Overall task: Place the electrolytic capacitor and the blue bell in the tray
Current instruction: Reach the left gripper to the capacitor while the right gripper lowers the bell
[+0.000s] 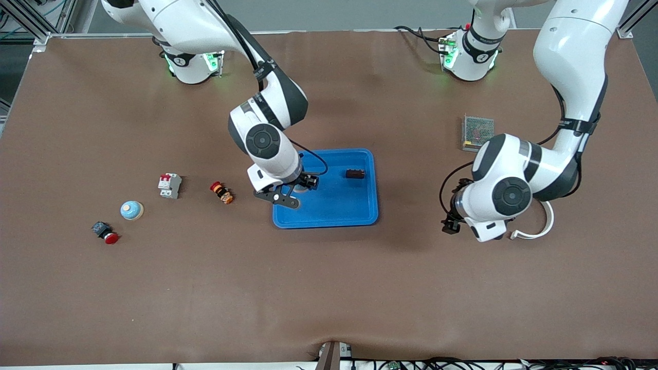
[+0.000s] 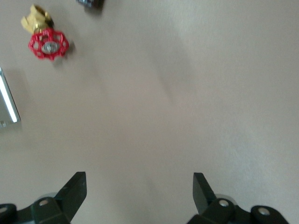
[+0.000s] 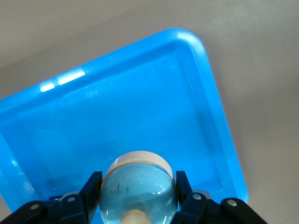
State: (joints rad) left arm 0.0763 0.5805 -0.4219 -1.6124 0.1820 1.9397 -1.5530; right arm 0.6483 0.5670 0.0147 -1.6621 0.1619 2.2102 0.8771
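Note:
The bright-blue tray [image 1: 339,208] lies mid-table. In it, near the corner toward the left arm's base, rests a dark, cylindrical electrolytic capacitor [image 1: 355,173]. My right gripper [image 1: 300,188] hangs over the tray's end toward the right arm. It is shut on a light-blue bell [image 3: 138,191] with a cream base and knob, well above the tray floor [image 3: 140,107]. A similar blue bell [image 1: 132,210] sits on the table toward the right arm's end. My left gripper [image 2: 139,179] is open with nothing in it over bare table, toward the left arm's end [image 1: 452,224].
A white circuit breaker [image 1: 169,185], an orange-and-red button [image 1: 221,192] and a red push button [image 1: 105,232] lie toward the right arm's end. A mesh-covered box [image 1: 477,132] and a white curved piece [image 1: 540,228] lie by the left arm. A red valve handle [image 2: 48,44] shows too.

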